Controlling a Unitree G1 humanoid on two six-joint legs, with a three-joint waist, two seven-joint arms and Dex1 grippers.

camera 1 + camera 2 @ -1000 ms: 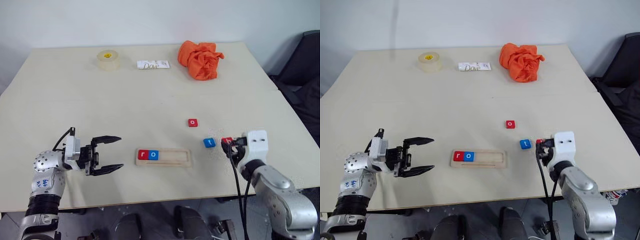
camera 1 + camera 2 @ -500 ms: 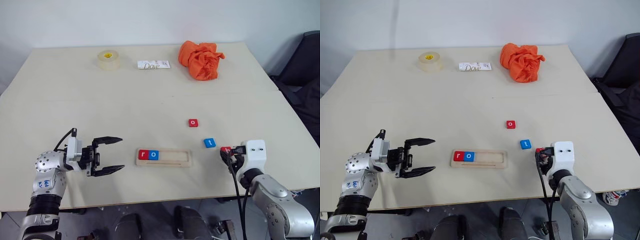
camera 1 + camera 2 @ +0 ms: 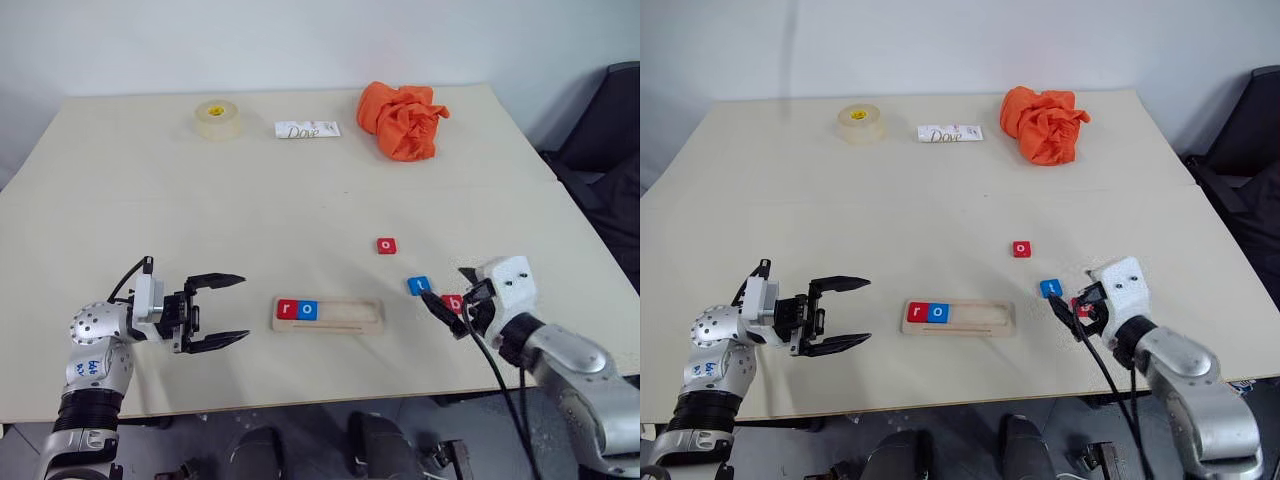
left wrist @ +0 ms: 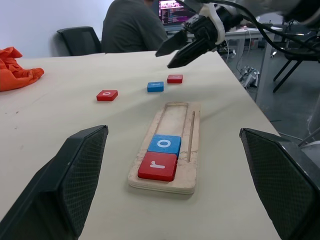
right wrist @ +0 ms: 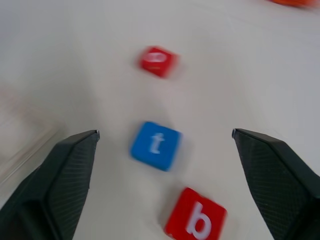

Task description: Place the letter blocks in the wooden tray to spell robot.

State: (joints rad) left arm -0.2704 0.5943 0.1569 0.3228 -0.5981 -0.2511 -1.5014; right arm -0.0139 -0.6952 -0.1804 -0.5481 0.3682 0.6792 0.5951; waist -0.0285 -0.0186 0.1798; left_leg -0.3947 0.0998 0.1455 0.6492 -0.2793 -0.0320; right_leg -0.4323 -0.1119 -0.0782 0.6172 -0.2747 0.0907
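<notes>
Nearest, at the front left of the pale beige surface (image 3: 150, 180): the left claw (image 3: 222, 310), black fingers spread wide and empty, pointing level toward the tray. At the front right: the right claw (image 3: 449, 303), fingers spread apart, gripping nothing, hovering over a red square tile with a white "b" (image 5: 196, 220), which lies flat on the surface between the finger lines in the right wrist view.

Between the two claws, near the front edge: the long narrow pale-wood tray (image 3: 350, 315) with a shallow groove. Seated at its left end, side by side and touching: a red square tile marked "r" (image 3: 287, 310) and a blue square tile marked "o" (image 3: 307, 310). Rest of the groove bare.

Just left of the "b" tile and slightly farther back: a blue square tile marked "t" (image 3: 419, 285), flat on the surface, apart from the tray's right end. Farther back again, well apart from the tray: a red square tile marked "o" (image 3: 387, 245), also flat.

Along the far edge, left to right: a roll of clear tape with a yellow core (image 3: 216, 119), a small white Dove-labelled packet (image 3: 307, 129), and a crumpled orange cloth (image 3: 402, 120).

Beyond the surface in the left wrist view: a seated person in a grey top (image 4: 133, 30), back turned, facing a lit screen (image 4: 171, 11).
</notes>
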